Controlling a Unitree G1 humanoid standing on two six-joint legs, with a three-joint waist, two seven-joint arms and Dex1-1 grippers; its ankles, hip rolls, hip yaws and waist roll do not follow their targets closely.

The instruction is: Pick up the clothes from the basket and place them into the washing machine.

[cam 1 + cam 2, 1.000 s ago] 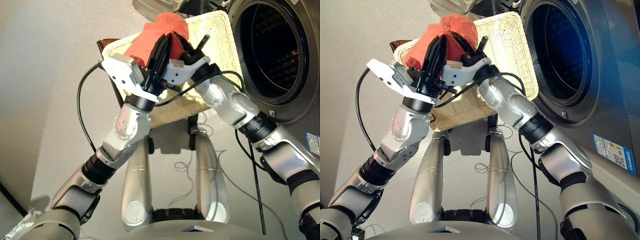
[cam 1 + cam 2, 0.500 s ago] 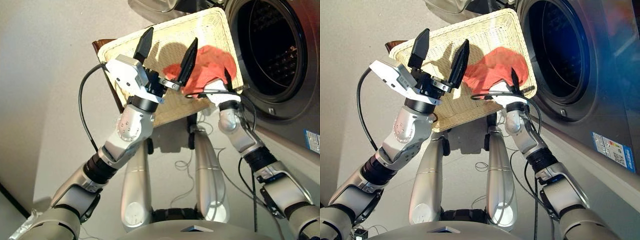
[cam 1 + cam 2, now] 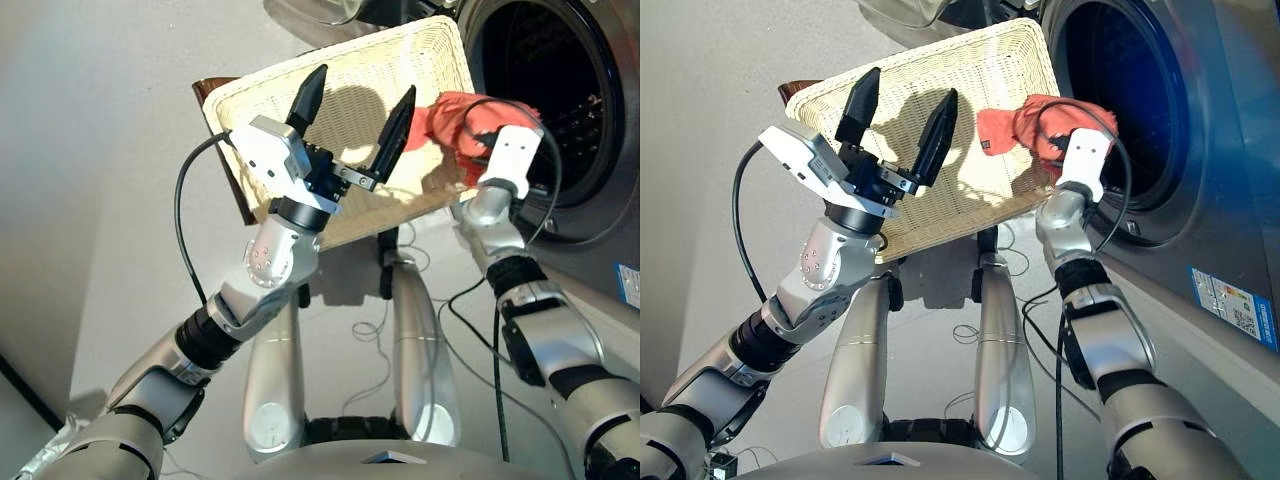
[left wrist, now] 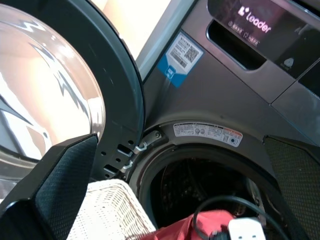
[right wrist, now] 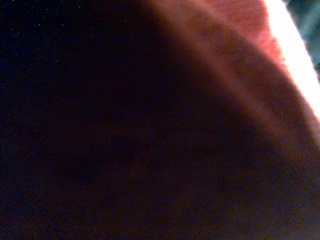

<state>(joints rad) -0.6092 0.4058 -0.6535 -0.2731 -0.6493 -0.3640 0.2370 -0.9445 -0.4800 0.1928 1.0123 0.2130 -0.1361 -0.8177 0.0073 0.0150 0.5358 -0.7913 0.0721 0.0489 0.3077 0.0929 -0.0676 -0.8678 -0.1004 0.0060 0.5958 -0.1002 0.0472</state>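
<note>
Left eye view: one coral garment (image 3: 455, 118), one basket (image 3: 345, 95)

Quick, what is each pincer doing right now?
Left pincer: open, holding nothing, above the basket.
Right pincer: buried in the coral red garment; open or closed cannot be told.

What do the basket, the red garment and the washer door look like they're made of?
The basket: cream woven wicker or rattan-like strands, matte, with the weave showing.
The red garment: soft coral fabric, matte, that bunches and folds; the fibre can't be told.
The washer door: apparently clear glass with glare streaks, set in a dark ring, probably plastic.
</note>
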